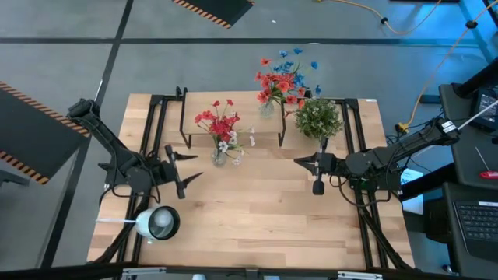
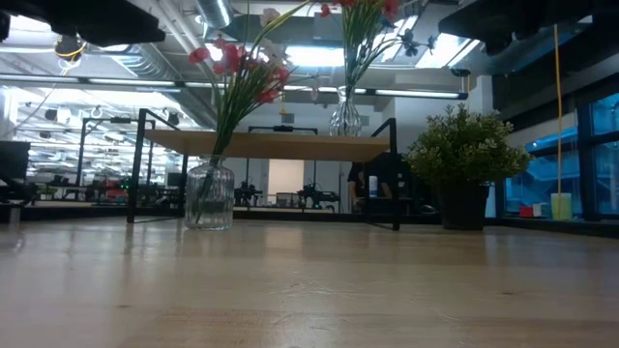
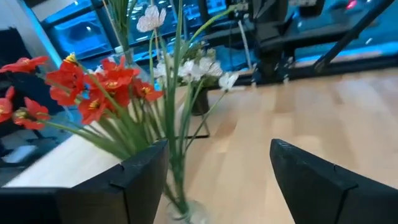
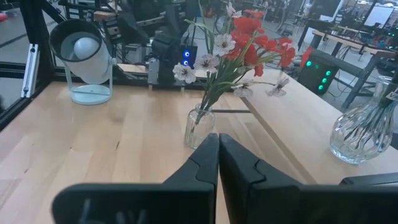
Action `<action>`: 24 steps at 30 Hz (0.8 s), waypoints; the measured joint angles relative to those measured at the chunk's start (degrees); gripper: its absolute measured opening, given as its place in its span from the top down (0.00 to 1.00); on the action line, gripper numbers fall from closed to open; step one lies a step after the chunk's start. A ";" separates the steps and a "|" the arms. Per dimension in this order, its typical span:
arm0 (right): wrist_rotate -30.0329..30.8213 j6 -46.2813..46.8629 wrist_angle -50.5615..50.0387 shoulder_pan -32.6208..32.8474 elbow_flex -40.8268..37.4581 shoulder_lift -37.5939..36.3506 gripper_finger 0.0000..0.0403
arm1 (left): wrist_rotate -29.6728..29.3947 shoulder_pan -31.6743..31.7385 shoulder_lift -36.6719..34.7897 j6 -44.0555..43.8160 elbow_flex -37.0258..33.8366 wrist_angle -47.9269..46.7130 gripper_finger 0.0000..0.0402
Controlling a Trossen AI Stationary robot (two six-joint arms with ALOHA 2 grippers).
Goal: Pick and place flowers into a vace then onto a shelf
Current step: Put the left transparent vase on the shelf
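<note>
With red and white flowers [image 1: 220,126] standing in a glass vase [image 2: 209,196] on the tabletop before the shelf [image 2: 271,145], the left gripper [image 1: 183,165] hangs nearby, jaws wide and empty. The right gripper [image 1: 306,162] waits closed, holding nothing. A second filled vase [image 1: 267,107] sits on the shelf; lifting this one appears left.

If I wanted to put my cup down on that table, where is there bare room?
The widest bare wood lies along the near side of the table, between the white lamp and the right arm. Around the shelf it is crowded: a jar of red flowers in front, a glass vase on it, a bushy plant beside it.
</note>
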 joint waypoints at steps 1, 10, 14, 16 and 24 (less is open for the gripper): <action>0.00 -0.11 -0.01 0.00 0.00 0.00 0.96 | 0.67 0.22 0.00 -0.42 0.00 0.84 0.32; 0.04 -4.57 2.63 -0.02 0.02 0.00 0.96 | 9.50 11.54 3.18 -5.27 0.00 1.80 0.32; 0.04 -4.65 2.55 -0.02 0.02 0.00 0.96 | 12.89 16.64 6.77 -5.42 0.00 0.94 0.32; 0.04 -4.61 2.52 -0.02 0.02 0.01 0.96 | 13.58 17.95 8.76 -5.21 0.00 0.90 0.32; 0.02 -4.70 1.62 -0.02 0.02 0.01 0.96 | 15.77 20.90 14.78 -11.01 0.00 0.88 0.32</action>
